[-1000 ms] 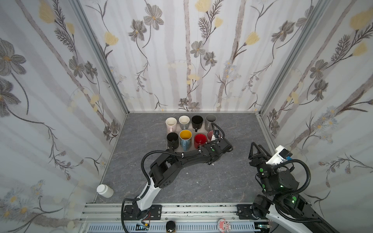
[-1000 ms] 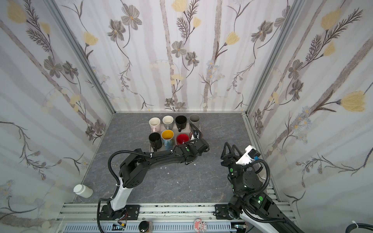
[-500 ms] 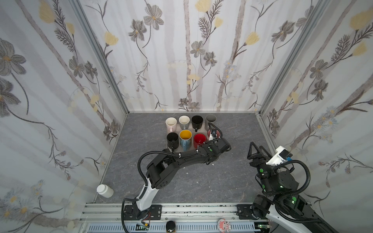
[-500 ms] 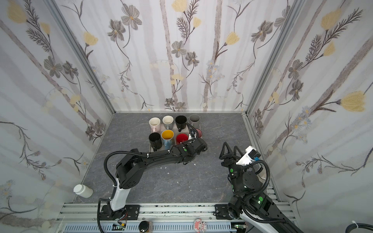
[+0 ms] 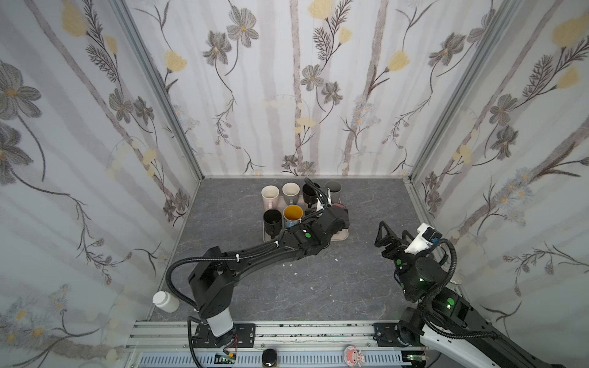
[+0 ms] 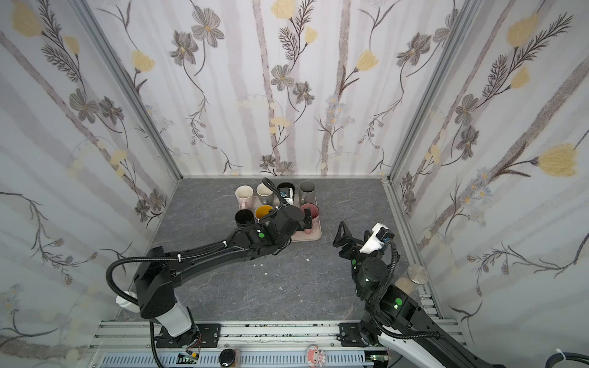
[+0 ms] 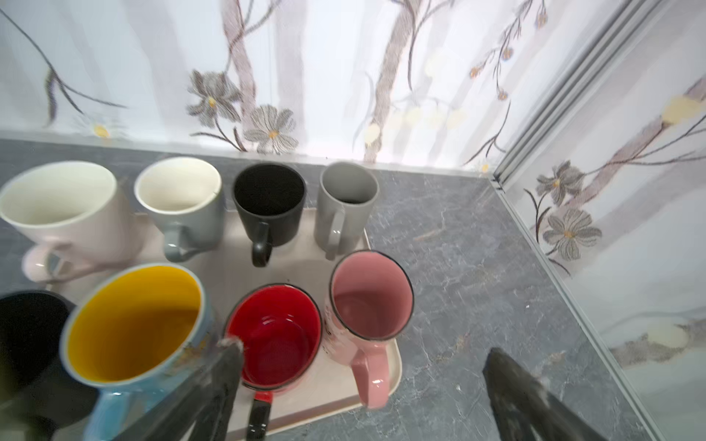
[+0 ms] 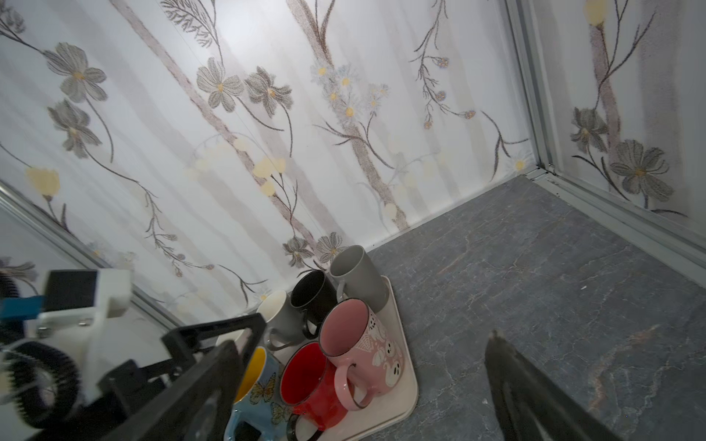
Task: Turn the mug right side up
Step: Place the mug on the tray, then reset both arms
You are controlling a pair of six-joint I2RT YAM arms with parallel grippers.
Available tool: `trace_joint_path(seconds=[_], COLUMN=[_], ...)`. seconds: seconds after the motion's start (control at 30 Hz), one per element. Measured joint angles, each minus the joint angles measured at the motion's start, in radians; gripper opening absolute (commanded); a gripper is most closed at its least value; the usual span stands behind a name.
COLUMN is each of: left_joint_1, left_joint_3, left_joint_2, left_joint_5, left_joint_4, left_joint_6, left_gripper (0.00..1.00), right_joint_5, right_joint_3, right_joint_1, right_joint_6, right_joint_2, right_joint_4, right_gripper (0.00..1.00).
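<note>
The pink enamel-style mug with a dark rim [image 7: 370,301] stands upright, mouth up, at the front right corner of the beige rectangular tray [image 7: 384,399]. Its handle points towards the tray's front edge. The white pattern on its side shows clearly only in the right wrist view [image 8: 361,343].

In both top views the left arm's wrist covers part of it, so it is only partly visible [image 6: 311,211].

The left gripper [image 7: 363,349] hangs just above the tray's front right corner, beside that handle. Its jaws are spread wide and grip nothing. Its fingers [image 7: 225,376] are blurred and cut off by the frame.

Beside the pink mug sit a mug with a red interior [image 7: 276,332], a blue mug with a yellow interior [image 7: 133,324] and a black mug [image 7: 26,328] that the picture edge crops. All are mouth up. In a top view the red one is wholly hidden under the wrist.

The back row holds a cream mug [image 7: 57,198], a grey mug with a white interior [image 7: 178,191], a second black mug [image 7: 268,194] and a plain grey mug [image 7: 349,191].

The right gripper [image 5: 393,235] hovers over bare grey stone-patterned worktop [image 5: 318,286] towards its right edge, well apart from the tray. Its jaws are likewise fully parted and empty.

A white plastic bottle [image 5: 165,301] lies near the worktop's front left corner; in a top view the left arm's base half hides it.
</note>
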Motion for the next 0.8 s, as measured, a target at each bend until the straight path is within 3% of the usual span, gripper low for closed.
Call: trace_joint_path(seconds=[0.13, 0.47, 0.67, 0.8], left_joint_1=[0.095, 0.529, 0.811, 0.941], left_joint_3=[-0.096, -0.443, -0.433, -0.494], left_joint_2=[-0.132, -0.455, -0.432, -0.374], left_joint_5=[-0.002, 0.153, 0.237, 0.228], left_joint_4=[0.052, 0.197, 0.231, 0.289], left_joint_6=[0.04, 0.01, 0.098, 0.192], left_gripper=[1.0, 1.0, 1.0, 1.0], right_joint_5=[0.005, -0.075, -0.135, -0.149], right_joint_3=[0.025, 0.029, -0.037, -0.055], right_joint_1=[-0.049, -0.23, -0.279, -0.301], right_joint_6=[-0.004, -0.021, -0.064, -0.08], right_joint_2=[0.08, 0.179, 0.174, 0.174], right_joint_4=[-0.021, -0.026, 0.064, 0.108], right_gripper=[1.0, 1.0, 0.99, 1.0])
